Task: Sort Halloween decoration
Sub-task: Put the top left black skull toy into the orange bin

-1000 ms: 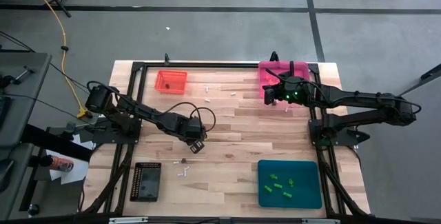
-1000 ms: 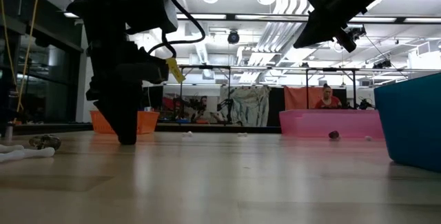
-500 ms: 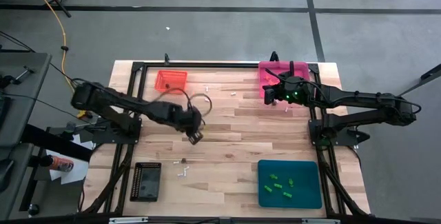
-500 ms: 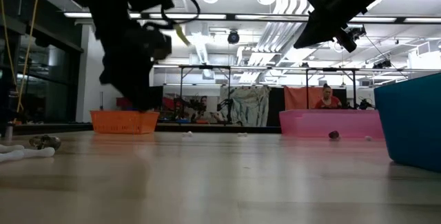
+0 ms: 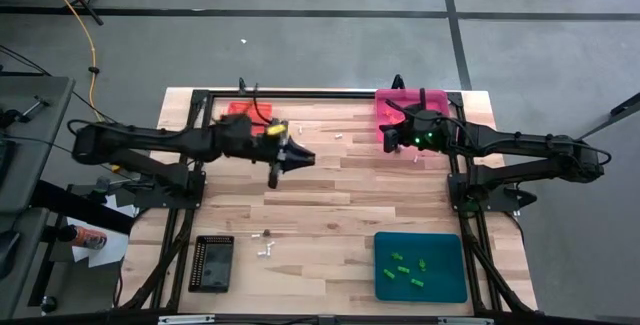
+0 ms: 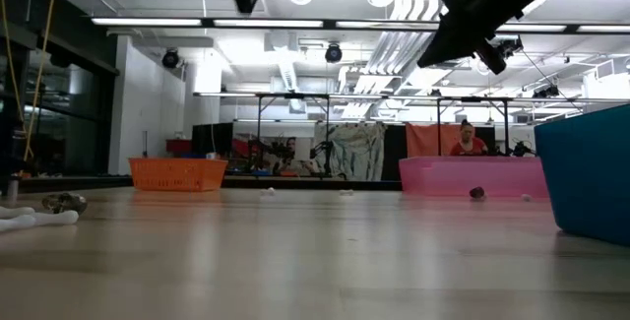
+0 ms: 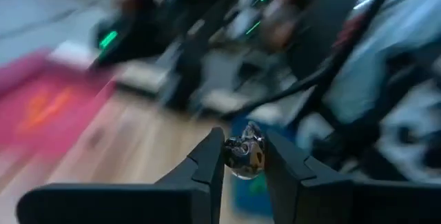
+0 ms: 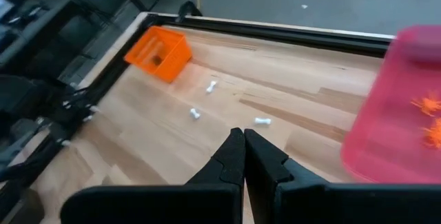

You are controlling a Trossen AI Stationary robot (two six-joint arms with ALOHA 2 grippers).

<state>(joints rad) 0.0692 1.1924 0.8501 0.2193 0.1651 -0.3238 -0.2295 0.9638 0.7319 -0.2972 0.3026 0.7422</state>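
A Halloween trinket (image 7: 244, 156), small, dark and shiny, is sitting pinched between the jaws of the left gripper (image 5: 284, 156), which is hanging above the bench (image 5: 340, 195) just beside the orange tray (image 5: 243, 111). The carrying step is in hand, I judge: the piece is lifted and needs a tray. The next move calls for bringing it over the right tray before the jaws part; which tray suits it I cannot tell. The right gripper (image 8: 244, 156) is waiting with jaws closed and empty by the pink tray (image 5: 398, 105). White trinkets (image 8: 210, 86) are lying loose on the bench.
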